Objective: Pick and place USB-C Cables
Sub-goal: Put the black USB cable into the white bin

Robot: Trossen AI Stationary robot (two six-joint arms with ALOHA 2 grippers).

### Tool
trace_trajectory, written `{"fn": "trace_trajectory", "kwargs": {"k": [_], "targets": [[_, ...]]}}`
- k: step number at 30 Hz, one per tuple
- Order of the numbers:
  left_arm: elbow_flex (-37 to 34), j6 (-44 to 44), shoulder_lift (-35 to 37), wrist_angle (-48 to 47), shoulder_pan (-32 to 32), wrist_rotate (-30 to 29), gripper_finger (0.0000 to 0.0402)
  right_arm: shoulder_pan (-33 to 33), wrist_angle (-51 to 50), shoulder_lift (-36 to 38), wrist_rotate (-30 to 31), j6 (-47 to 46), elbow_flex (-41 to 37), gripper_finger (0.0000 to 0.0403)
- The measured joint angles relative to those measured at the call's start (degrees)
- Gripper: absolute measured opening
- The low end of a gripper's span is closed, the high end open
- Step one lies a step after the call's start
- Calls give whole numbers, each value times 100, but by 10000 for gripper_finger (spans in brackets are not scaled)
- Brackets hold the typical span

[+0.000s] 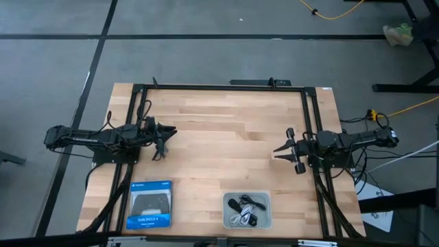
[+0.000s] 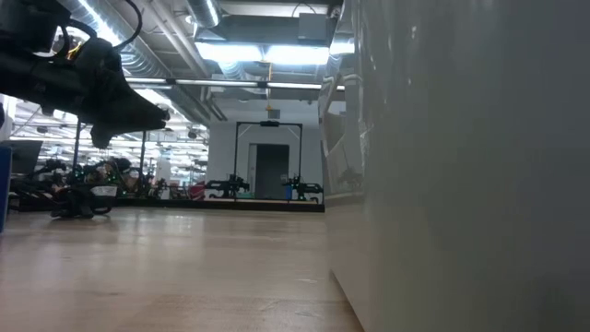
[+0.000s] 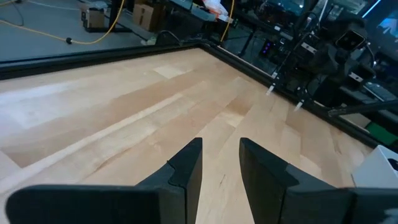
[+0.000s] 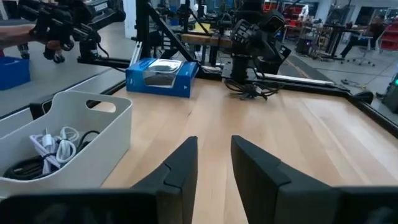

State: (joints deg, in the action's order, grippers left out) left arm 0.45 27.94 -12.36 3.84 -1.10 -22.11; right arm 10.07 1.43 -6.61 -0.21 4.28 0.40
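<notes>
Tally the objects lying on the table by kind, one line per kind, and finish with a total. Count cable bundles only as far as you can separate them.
Blue box: 1
Grey bin: 1
Black cable bundles in the bin: 2
White cable bundle in the bin: 1
Black cable bundle below the left gripper: 1
Total: 6. Any further bundle in the bin cannot be made out.

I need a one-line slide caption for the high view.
Both grippers hover empty; cables lie in grey bin.

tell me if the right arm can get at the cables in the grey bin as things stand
Probably yes. The right gripper hangs open over bare wood, the grey bin is open-topped on its side of the table, and nothing lies between them. The USB-C cables lie loose inside.
</notes>
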Motion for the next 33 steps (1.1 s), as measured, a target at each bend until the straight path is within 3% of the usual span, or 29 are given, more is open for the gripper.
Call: {"fn": "trace_trajectory", "kwargs": {"k": [19, 24, 27, 29, 33], "targets": [[41, -101, -2, 4, 2, 16, 99, 0, 2, 0, 9, -108, 0, 102], [606, -870, -9, -106, 2, -7, 99, 0, 1, 0, 9, -103, 0, 102], [1278, -1056, -245, -833, 2, 130, 99, 0, 2, 0, 9, -100, 0, 102], [1792, -981, -566, -1855, 2, 92, 99, 0, 2, -2, 9, -97, 0, 102], [2863, -256, -1429, -3906, 1, -494, 99, 0, 2, -2, 10, -101, 2, 102]]}}
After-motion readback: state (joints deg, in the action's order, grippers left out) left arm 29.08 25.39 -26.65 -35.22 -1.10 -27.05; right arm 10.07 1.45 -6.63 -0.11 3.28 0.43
